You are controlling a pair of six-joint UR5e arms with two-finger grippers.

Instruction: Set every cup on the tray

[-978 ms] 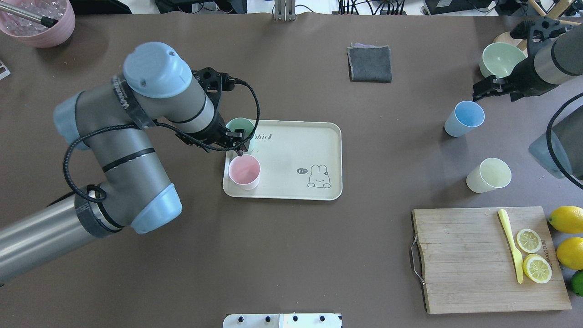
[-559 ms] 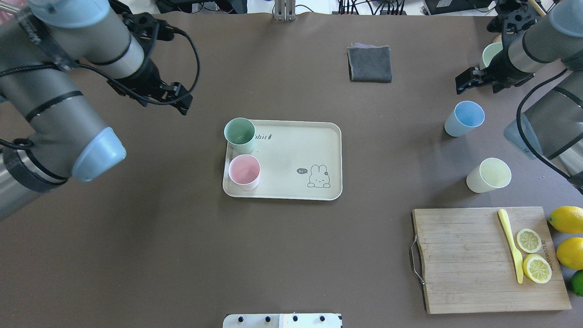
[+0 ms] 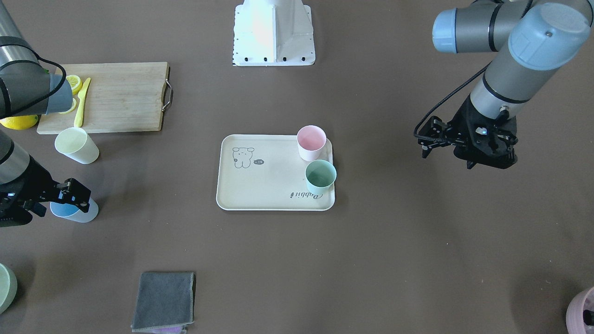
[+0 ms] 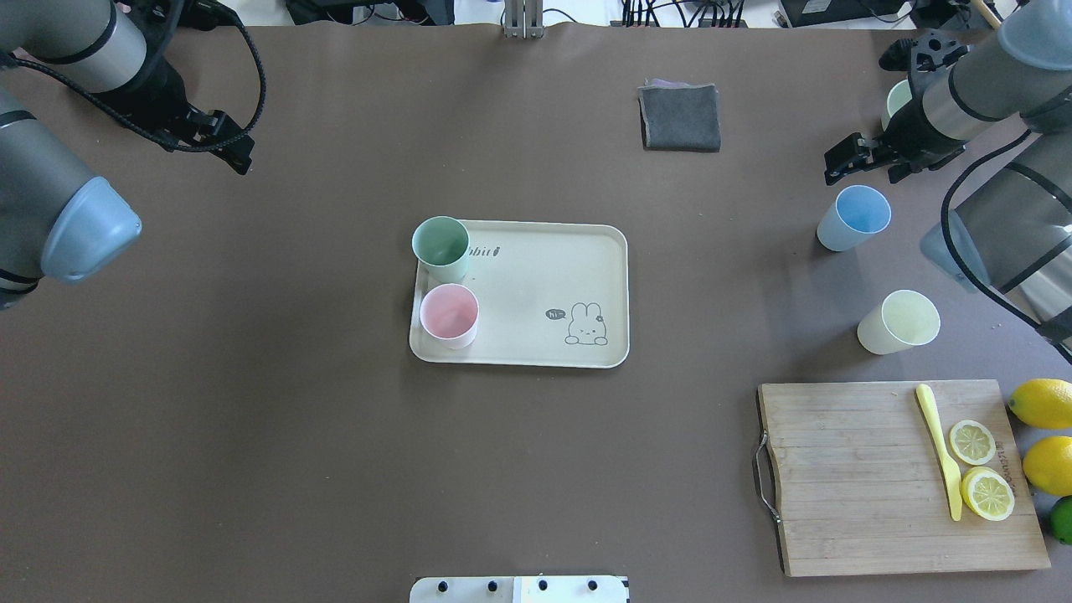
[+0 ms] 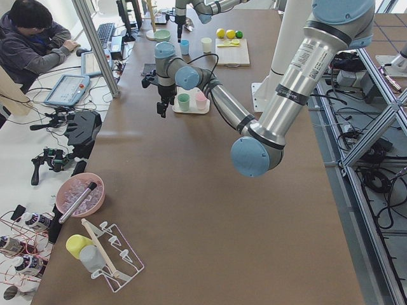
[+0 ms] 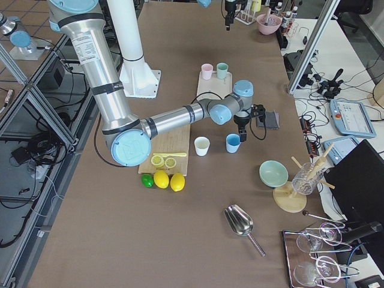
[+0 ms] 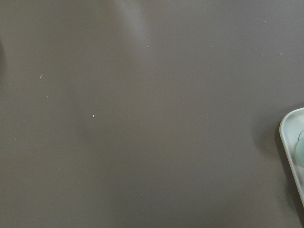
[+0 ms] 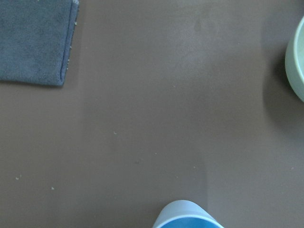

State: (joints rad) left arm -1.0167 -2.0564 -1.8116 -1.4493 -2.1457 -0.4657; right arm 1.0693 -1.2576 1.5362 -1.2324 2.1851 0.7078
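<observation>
- The brown table (image 4: 536,469) fills the overhead view, and both arms are over its far side.
- The left arm (image 4: 33,176) comes in at the far-left corner. The left gripper (image 4: 234,142) hangs over bare table, well apart from the tray — its jaws stand apart and hold nothing.
- The right arm (image 4: 980,84) reaches in from the far right. The right gripper (image 4: 842,159) hovers just beyond the blue cup, jaws spread, with nothing between them.
- A wooden cutting board (image 4: 854,477) lies at the near right. It carries a yellow knife (image 4: 942,456) and two lemon slices (image 4: 972,441), and whole lemons (image 4: 1041,403) sit beside its right edge.
- The tray (image 4: 536,276) lies flat in the middle of the table, with its rabbit print at the near-right corner in the overhead view.
- A folded grey cloth (image 4: 680,117) rests on the far side, between the tray and the right gripper.
- The green cup (image 4: 440,247) stands upright in the tray's far-left corner. The pink cup (image 4: 450,315) stands upright just beside it on the near side, along the left rim.
- The blue cup (image 4: 854,218) and the yellow cup (image 4: 899,322) stand open end up on bare table, well right of the tray — the yellow one is between the blue cup and the board.
</observation>
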